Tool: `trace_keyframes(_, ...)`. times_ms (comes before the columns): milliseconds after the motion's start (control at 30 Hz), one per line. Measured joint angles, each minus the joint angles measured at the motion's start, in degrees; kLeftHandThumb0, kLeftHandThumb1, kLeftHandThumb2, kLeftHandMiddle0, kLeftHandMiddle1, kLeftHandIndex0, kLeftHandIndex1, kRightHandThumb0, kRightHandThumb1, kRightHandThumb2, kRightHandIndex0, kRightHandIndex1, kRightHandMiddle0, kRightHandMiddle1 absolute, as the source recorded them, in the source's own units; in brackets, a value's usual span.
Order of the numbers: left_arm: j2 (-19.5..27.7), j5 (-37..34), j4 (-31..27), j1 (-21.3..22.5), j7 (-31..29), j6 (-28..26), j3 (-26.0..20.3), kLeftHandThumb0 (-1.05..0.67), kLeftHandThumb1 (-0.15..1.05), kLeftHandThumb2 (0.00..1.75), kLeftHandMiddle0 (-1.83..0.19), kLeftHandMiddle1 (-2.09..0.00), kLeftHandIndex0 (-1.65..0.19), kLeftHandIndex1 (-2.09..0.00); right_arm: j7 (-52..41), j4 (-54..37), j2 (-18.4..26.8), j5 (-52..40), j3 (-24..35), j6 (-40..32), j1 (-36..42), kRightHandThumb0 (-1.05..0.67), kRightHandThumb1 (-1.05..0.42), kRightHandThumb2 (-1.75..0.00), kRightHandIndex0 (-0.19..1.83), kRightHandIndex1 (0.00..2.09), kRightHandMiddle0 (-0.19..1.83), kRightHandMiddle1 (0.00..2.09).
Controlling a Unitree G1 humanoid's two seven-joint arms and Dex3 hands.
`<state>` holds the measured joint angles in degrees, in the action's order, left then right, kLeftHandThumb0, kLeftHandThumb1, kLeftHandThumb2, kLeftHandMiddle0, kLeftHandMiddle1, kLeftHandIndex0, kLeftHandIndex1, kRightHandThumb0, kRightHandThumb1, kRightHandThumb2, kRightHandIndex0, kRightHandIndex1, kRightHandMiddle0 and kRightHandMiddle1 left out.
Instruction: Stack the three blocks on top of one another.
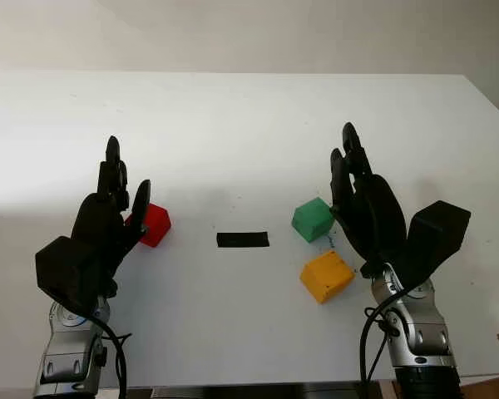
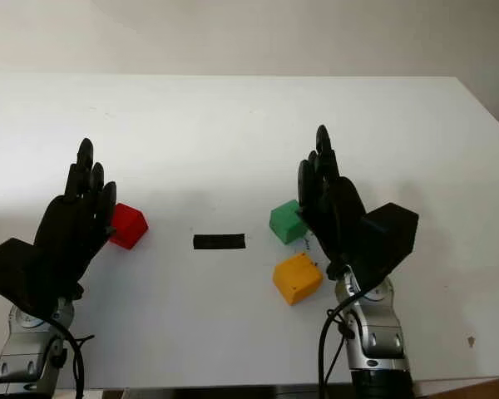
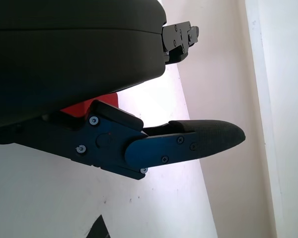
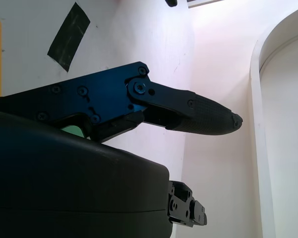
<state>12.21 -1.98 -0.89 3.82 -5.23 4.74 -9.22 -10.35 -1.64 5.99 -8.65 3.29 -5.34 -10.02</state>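
A wide white tabletop (image 1: 233, 116) carries everything. The left robot hand (image 1: 108, 220), open and holding nothing, stands just beside the small red plastic cube (image 1: 154, 224). The right robot hand (image 1: 362, 208), also open and empty, stands just right of the green plastic cube (image 1: 313, 219), with the yellow plastic cube (image 1: 326, 276) near it. A black tape strip (image 1: 243, 239) lies between red and green.

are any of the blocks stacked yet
No: the red block, green block and yellow block each sit separately on the table.
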Motion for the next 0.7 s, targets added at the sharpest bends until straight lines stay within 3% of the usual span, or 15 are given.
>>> trace_keyframes(700,1.07,1.14,-2.54,-0.94,0.43,-0.58,-0.53,-0.83,1.05,0.55,0.14,-0.06,0.15,-0.06,-0.37,0.62,0.15,0.61,-0.25,0.56,0.62,-0.77,-1.05,-0.68,-0.19,0.00,-0.19,0.00)
